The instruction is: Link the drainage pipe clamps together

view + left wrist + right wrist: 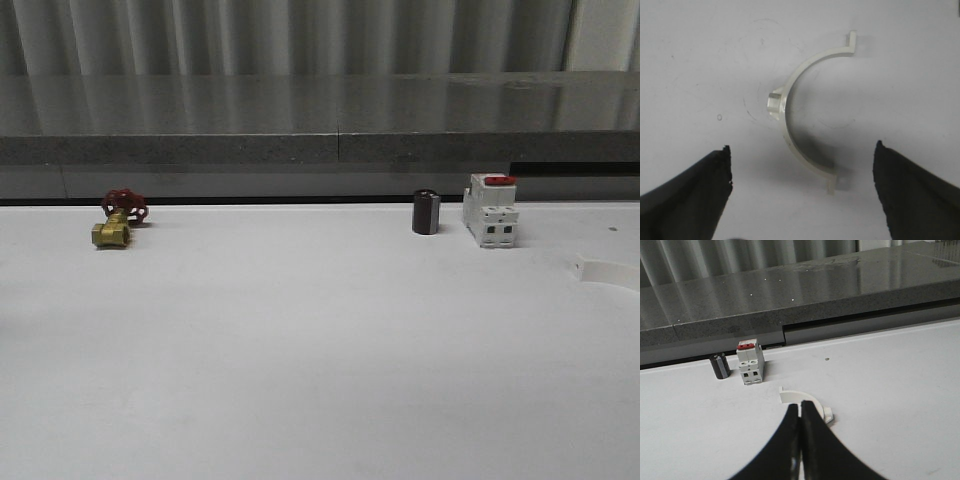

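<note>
White counter [300, 350] runs beneath a grey ledge; going left to right, the left hand [802, 187] hangs wide open over one half-ring clamp [790, 107], and a skewed descent could knock it aside. The brass valve [115, 225] sits well apart from the black cylinder [426, 212] and circuit breaker [490, 212], while the right hand [801, 415], fingers pressed together, risks nudging the other clamp [800, 397] just beyond its tips.

A brass valve [112, 232] with a red handwheel sits far left on the white table [300, 350]. Well to the right, a small dark cylinder [426, 212] stands just beside a white circuit breaker [490, 212] with a red switch.
</note>
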You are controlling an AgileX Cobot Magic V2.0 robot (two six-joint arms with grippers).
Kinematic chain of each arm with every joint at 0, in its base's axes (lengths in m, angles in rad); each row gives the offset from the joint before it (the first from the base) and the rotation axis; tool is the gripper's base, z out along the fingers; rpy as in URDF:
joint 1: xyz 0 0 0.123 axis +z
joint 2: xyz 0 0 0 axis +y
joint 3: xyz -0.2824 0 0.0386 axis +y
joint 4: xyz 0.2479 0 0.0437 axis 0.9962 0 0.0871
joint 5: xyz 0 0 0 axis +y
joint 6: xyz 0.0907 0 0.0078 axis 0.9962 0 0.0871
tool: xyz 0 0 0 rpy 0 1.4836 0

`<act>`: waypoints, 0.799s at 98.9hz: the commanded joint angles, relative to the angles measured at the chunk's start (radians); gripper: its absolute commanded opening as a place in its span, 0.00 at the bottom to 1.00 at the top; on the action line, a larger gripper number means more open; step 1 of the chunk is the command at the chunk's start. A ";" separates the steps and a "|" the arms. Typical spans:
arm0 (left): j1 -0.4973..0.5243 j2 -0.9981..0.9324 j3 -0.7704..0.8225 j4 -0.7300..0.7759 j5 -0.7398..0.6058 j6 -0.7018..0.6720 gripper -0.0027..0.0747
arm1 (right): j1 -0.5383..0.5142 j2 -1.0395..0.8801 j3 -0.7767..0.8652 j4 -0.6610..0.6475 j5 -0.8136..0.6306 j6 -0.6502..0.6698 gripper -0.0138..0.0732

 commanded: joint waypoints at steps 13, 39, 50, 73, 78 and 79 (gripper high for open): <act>0.001 0.117 -0.106 -0.016 -0.031 0.024 0.77 | -0.004 -0.019 -0.015 -0.006 -0.085 -0.002 0.02; 0.001 0.220 -0.142 -0.016 -0.064 0.047 0.77 | -0.004 -0.019 -0.015 -0.006 -0.085 -0.002 0.02; 0.001 0.244 -0.142 -0.016 -0.081 0.047 0.77 | -0.004 -0.019 -0.015 -0.006 -0.085 -0.002 0.02; 0.001 0.275 -0.142 -0.008 -0.085 0.047 0.77 | -0.004 -0.019 -0.015 -0.006 -0.085 -0.002 0.02; 0.001 0.276 -0.142 -0.008 -0.085 0.047 0.77 | -0.004 -0.019 -0.015 -0.006 -0.085 -0.002 0.02; 0.001 0.276 -0.142 -0.008 -0.085 0.047 0.77 | -0.004 -0.019 -0.015 -0.006 -0.085 -0.002 0.02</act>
